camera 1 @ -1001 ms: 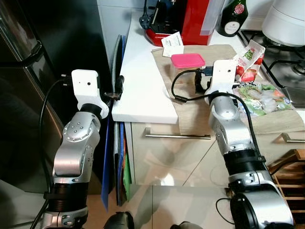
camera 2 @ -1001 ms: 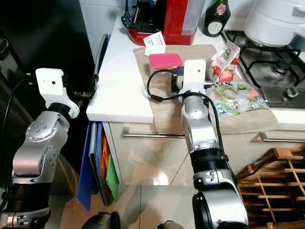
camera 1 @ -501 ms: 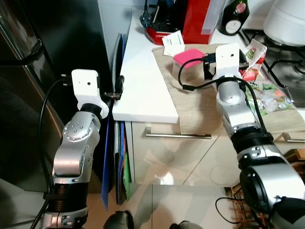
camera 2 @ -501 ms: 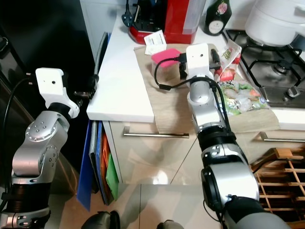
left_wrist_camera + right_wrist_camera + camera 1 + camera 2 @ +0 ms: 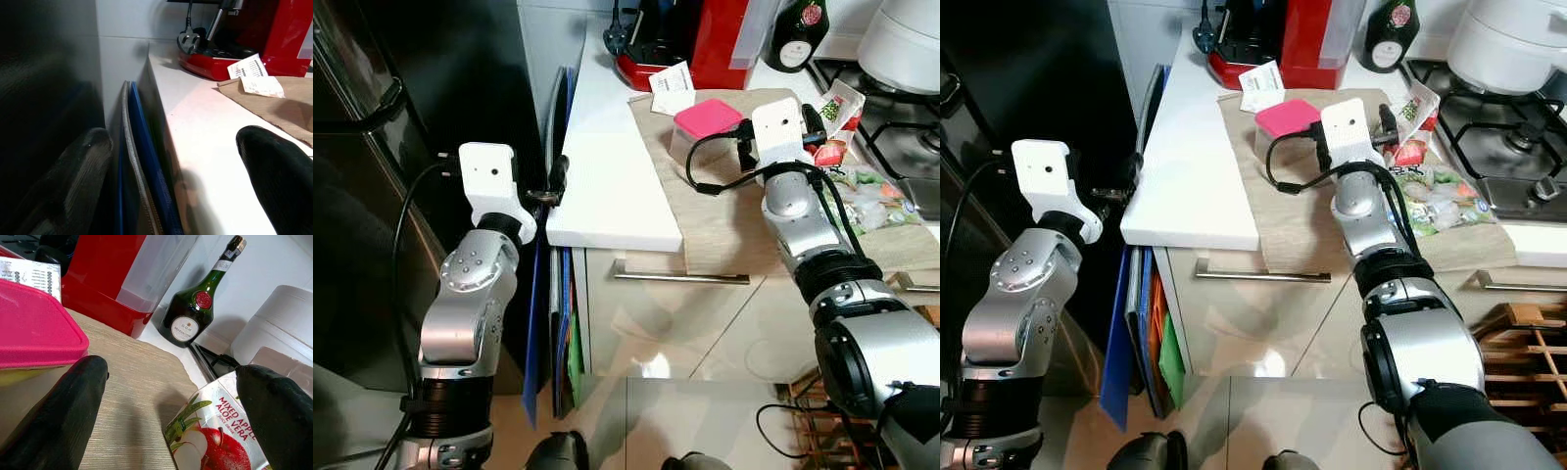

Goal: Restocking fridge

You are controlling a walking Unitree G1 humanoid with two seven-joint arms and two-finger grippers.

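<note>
A clear box with a pink lid (image 5: 707, 117) sits on the beige mat (image 5: 724, 215) on the white counter. My right gripper (image 5: 171, 401) is open just beside it, with mat and part of a mixed apple drink pouch between its fingers (image 5: 63, 411). The pink lid (image 5: 34, 328) lies outside one finger, and the mixed apple drink pouch (image 5: 215, 435) lies by the other. A bag of frozen vegetables (image 5: 862, 196) rests on the mat's right part. My left gripper (image 5: 171, 196) is open and empty at the counter's left edge (image 5: 556, 181), next to the black fridge (image 5: 372, 196).
A red coffee machine (image 5: 705, 39), a green bottle (image 5: 195, 308) and a receipt (image 5: 671, 88) stand at the back of the counter. A gas hob (image 5: 901, 108) and a white cooker (image 5: 906, 39) are on the right. Flat blue boards (image 5: 142, 161) fill the gap between counter and fridge.
My right arm has reached farther over the counter, and its gripper now sits close beside the pink-lidded box, which looks slightly turned. The left arm has stayed still.
</note>
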